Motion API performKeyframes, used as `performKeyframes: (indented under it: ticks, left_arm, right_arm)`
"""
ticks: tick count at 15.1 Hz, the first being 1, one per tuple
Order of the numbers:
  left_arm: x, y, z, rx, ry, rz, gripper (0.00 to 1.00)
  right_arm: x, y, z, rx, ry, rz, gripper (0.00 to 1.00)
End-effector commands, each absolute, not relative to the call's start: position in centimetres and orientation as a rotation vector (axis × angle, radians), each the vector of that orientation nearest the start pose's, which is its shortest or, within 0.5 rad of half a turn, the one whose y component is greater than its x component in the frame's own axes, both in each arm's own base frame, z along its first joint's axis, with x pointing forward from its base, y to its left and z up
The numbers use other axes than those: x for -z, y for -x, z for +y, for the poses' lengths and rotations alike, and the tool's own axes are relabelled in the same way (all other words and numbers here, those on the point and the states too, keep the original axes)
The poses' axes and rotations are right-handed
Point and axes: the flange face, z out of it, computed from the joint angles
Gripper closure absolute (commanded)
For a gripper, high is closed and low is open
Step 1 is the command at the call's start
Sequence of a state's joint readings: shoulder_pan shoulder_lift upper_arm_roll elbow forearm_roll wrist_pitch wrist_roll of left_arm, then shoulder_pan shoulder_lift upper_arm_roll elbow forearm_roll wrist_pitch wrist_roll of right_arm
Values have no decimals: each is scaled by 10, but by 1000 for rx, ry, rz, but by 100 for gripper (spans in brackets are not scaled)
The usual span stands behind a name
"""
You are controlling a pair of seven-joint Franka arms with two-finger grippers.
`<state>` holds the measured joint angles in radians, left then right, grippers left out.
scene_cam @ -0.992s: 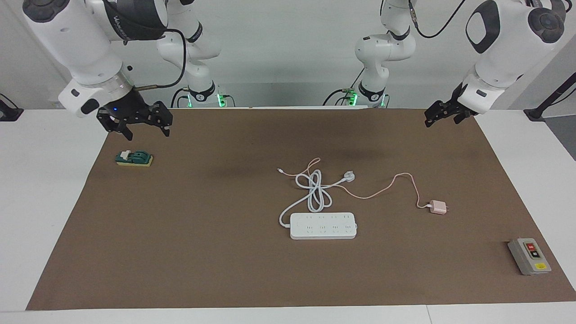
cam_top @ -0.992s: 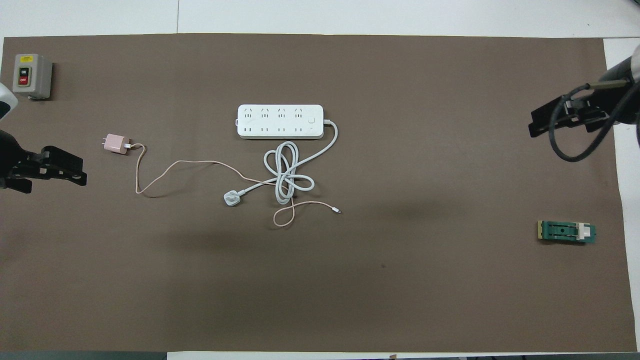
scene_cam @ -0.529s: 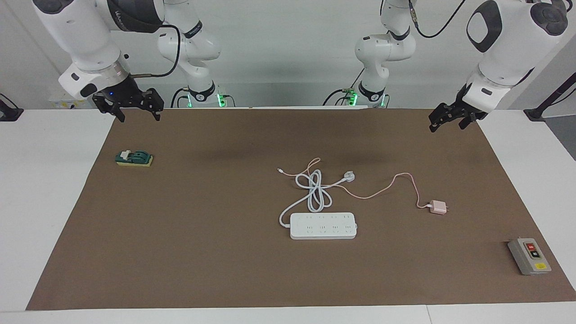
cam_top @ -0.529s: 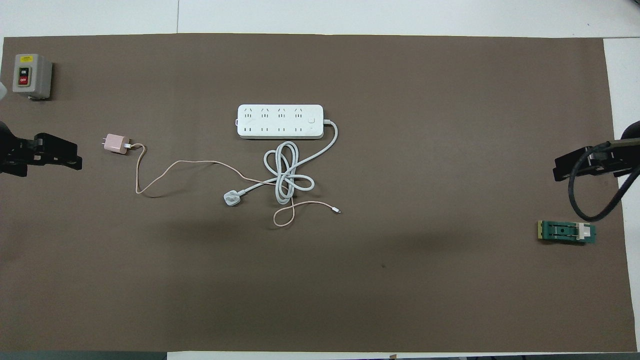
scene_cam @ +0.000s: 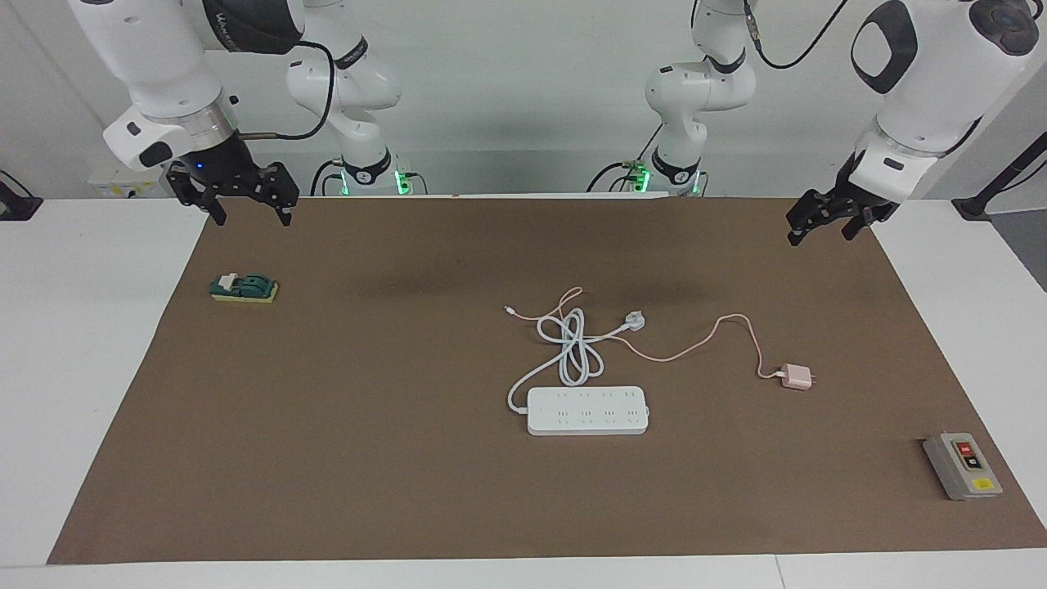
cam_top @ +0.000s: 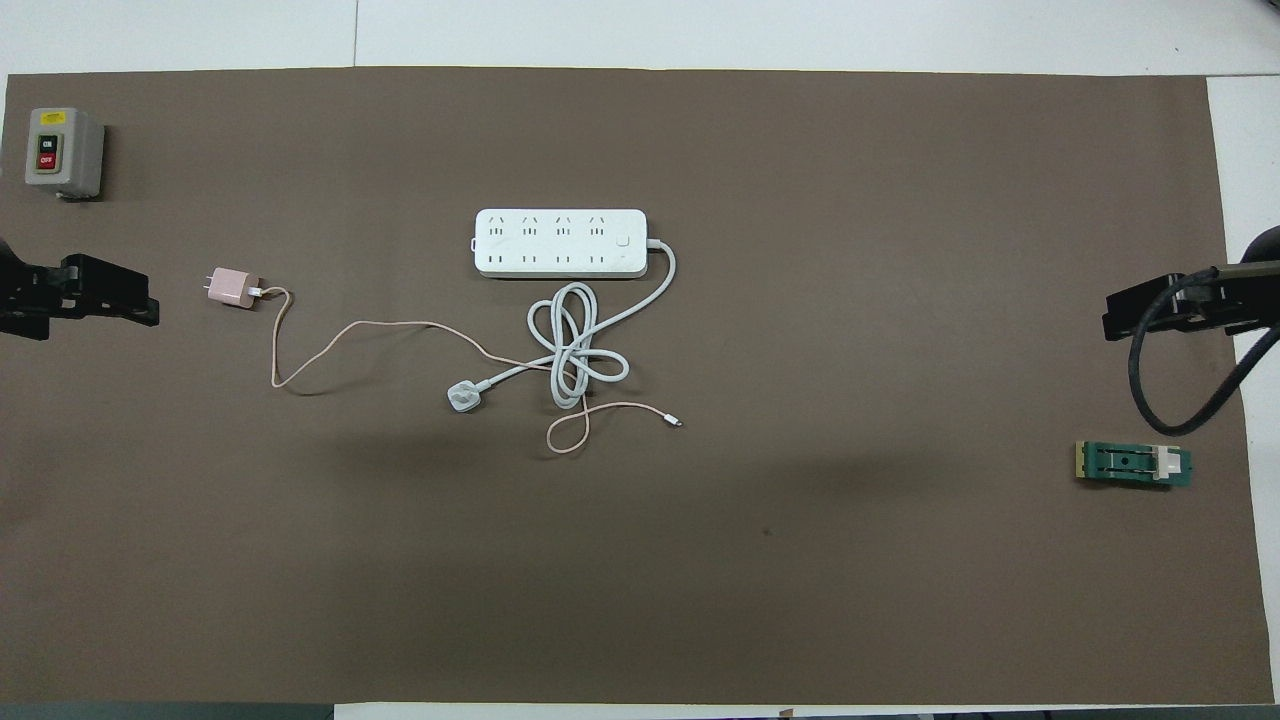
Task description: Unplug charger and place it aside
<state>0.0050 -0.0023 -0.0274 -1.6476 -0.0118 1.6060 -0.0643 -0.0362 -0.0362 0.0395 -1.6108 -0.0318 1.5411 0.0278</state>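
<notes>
The pale pink charger (scene_cam: 796, 376) lies on the brown mat toward the left arm's end, unplugged, apart from the white power strip (scene_cam: 587, 411). Its thin pink cable (scene_cam: 695, 348) runs across the strip's coiled white cord. In the overhead view the charger (cam_top: 232, 288) lies beside the strip (cam_top: 560, 242). My left gripper (scene_cam: 818, 233) hangs open and empty over the mat's edge at the left arm's end (cam_top: 100, 305). My right gripper (scene_cam: 251, 217) hangs open and empty over the mat's edge at the right arm's end (cam_top: 1140, 315).
A grey on/off switch box (scene_cam: 963, 466) (cam_top: 62, 150) stands at the mat's corner, farther from the robots than the charger. A green knife switch (scene_cam: 244, 288) (cam_top: 1133, 464) lies below and to one side of the right gripper. The brown mat (scene_cam: 368, 458) covers the white table.
The right gripper has drawn back slightly toward the robots' edge of the mat. The left gripper has shifted slightly toward the mat's edge. The charger and strip have not moved.
</notes>
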Motion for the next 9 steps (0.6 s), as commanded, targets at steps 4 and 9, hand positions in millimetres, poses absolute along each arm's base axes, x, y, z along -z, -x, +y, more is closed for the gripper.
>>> performKeyframes:
  ticks: [4,9]
  left_arm:
    - [-598,-551,-12,-31,3134,-43,0]
    - [-598,-551,-12,-31,3132,-43,0]
  right_arm:
    - [-629,-536,1,-32,3176,84,0]
    - [-627,-535,2,-40,3176,84,0]
